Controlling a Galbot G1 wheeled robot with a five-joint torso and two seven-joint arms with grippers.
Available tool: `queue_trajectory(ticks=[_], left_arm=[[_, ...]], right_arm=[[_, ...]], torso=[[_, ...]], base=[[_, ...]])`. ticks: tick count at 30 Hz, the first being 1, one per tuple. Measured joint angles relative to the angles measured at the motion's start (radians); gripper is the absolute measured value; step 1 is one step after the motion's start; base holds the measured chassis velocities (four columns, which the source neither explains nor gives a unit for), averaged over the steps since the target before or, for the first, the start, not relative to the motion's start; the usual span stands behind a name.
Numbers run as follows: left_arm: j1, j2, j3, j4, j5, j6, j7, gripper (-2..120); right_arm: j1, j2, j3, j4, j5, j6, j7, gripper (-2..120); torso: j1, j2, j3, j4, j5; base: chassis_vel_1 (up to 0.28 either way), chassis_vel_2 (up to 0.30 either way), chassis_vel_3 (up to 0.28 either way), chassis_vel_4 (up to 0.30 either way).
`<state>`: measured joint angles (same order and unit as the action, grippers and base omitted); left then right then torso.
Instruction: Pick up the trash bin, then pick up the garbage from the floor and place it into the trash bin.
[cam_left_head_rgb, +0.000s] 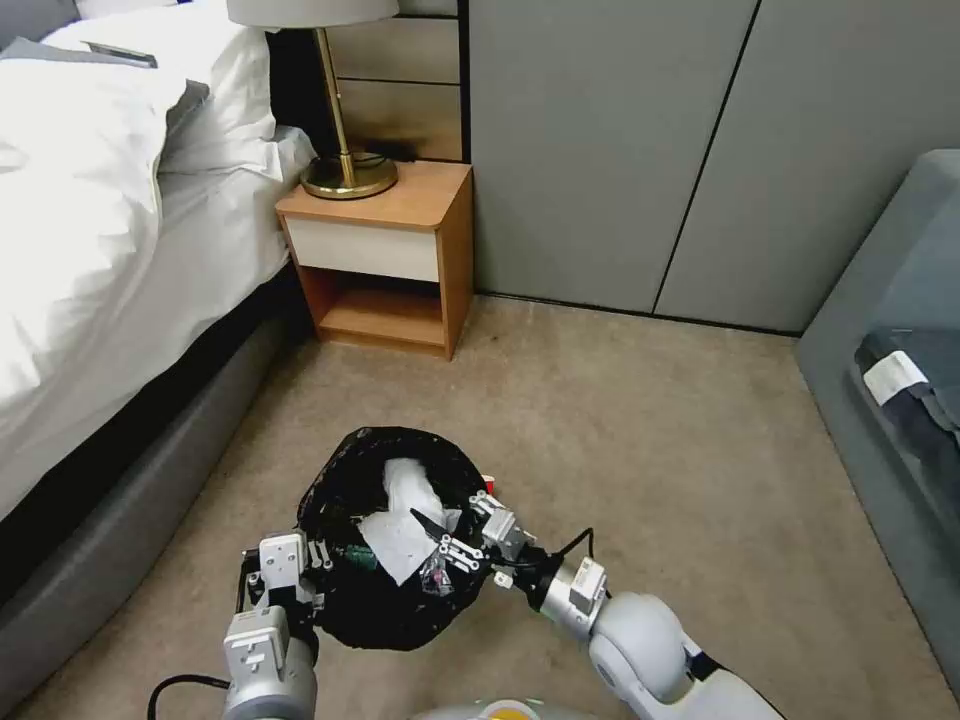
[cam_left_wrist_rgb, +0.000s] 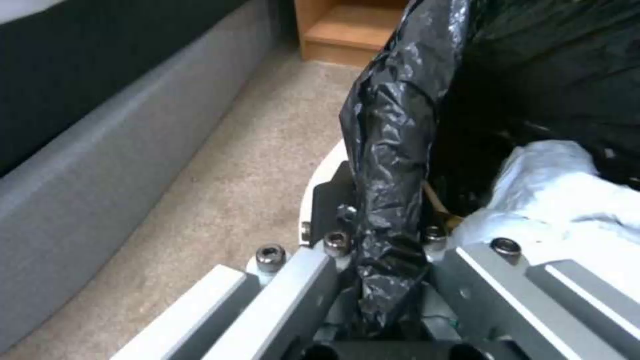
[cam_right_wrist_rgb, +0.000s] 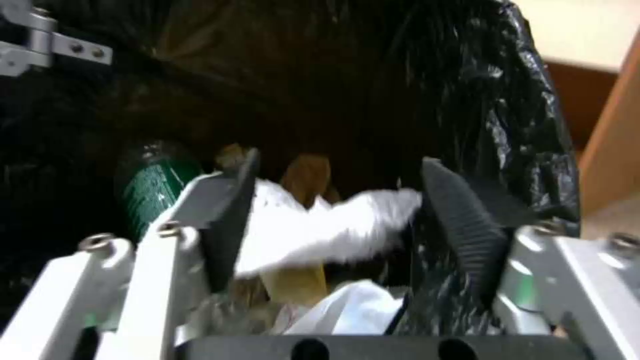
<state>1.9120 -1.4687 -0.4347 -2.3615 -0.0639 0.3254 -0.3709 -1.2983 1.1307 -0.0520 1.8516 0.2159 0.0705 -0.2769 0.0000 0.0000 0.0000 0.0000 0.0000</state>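
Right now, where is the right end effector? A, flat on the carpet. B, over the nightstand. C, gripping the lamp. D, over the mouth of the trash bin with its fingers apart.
D: the right end effector sits over the open mouth of the trash bin, its fingers spread apart with white tissue between them above the trash inside.

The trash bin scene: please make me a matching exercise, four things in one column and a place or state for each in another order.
1. left gripper
2. right gripper
3. lamp
4. white tissue

a. on the wooden nightstand
b. open above the trash bin
c. clamped on the bin's rim
d. in the bin

Pairs: 1-c, 2-b, 3-a, 4-d
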Motion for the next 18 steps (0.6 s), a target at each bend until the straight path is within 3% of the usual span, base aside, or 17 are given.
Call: queue_trajectory(ticks=[4, 5, 7, 10, 11, 15, 18], left_arm=[[0.001, 0.001, 0.001, -0.005, -0.001, 0.0, 0.001, 1], [0.001, 0.001, 0.001, -0.005, -0.001, 0.0, 0.001, 1], [-0.001, 0.002, -0.004, -0.009, -0.002, 0.0, -0.001, 1], [-0.002, 0.004, -0.005, -0.009, -0.007, 0.001, -0.001, 1], [-0.004, 0.005, -0.012, -0.011, -0.005, 0.0, -0.008, 1], [-0.005, 0.004, -0.008, -0.01, -0.011, 0.001, -0.001, 0], [-0.01, 0.006, -0.016, -0.003, -0.015, 0.0, -0.006, 0]], right_arm=[[-0.007, -0.029, -0.01, 0.046, 0.039, -0.133, 0.039, 84], [-0.007, -0.029, -0.01, 0.046, 0.039, -0.133, 0.039, 84], [-0.017, -0.056, -0.007, 0.086, 0.059, -0.23, 0.063, 96], [-0.026, -0.075, 0.009, 0.118, 0.052, -0.274, 0.073, 100], [-0.032, -0.087, 0.026, 0.125, 0.038, -0.282, 0.078, 100], [-0.047, -0.093, 0.044, 0.168, 0.014, -0.262, 0.074, 100], [-0.08, -0.1, 0.088, 0.242, -0.03, -0.175, 0.053, 100]], torso=[[0.0, 0.0, 0.0, 0.0, 0.0001], [0.0, 0.0, 0.0, 0.0, 0.0001], [0.0, 0.0, 0.0, 0.0, 0.0003], [0.0, 0.0, 0.0, -0.0002, -0.0004], [0.0, 0.0, 0.0, 0.0007, 0.0008], [0.0, 0.0, 0.0, 0.0, 0.0], [0.0, 0.0, 0.0, 0.0001, 0.0006]], base=[[0.0, 0.0, 0.0, 0.0], [0.0, 0.0, 0.0, 0.0], [0.0, 0.0, 0.0, 0.0], [0.0, 0.0, 0.0, 0.0], [0.0, 0.0, 0.0, 0.0], [0.0, 0.0, 0.0, 0.0], [0.0, 0.0, 0.0, 0.0]])
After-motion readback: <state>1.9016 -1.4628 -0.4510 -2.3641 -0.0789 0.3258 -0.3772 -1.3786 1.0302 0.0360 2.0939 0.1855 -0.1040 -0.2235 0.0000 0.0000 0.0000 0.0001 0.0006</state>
